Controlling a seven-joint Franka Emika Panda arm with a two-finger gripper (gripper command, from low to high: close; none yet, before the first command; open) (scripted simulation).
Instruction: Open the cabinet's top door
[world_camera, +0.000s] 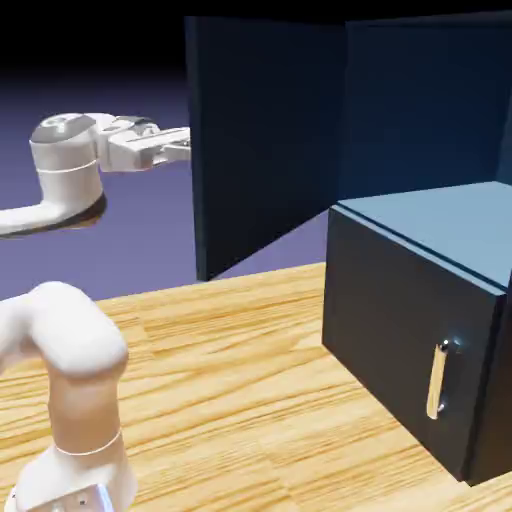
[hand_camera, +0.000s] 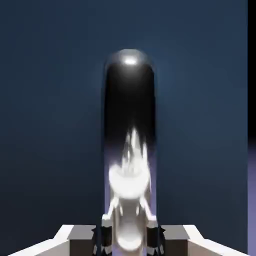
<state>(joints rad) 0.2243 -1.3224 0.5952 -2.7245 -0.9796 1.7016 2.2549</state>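
The dark navy cabinet (world_camera: 410, 330) stands at the exterior view's right. Its top door (world_camera: 265, 140) is swung far out to the left, leaving the upper compartment open. My gripper (world_camera: 184, 146) reaches level from the left and meets the door's outer face, where the handle is hidden behind the panel. In the hand view the silver bar handle (hand_camera: 130, 125) runs up the middle, large and shiny, against the door's blue panel (hand_camera: 50, 125). My gripper (hand_camera: 129, 236) is shut on this bar, with a dark fingertip (hand_camera: 102, 235) pressed against its side.
The shorter lower panel carries a small vertical handle (world_camera: 438, 382) and stays shut. A pale blue shelf (world_camera: 450, 225) tops the lower section. The wooden table (world_camera: 230, 380) spreads below, and my arm's white base link (world_camera: 70, 370) rises at the lower left.
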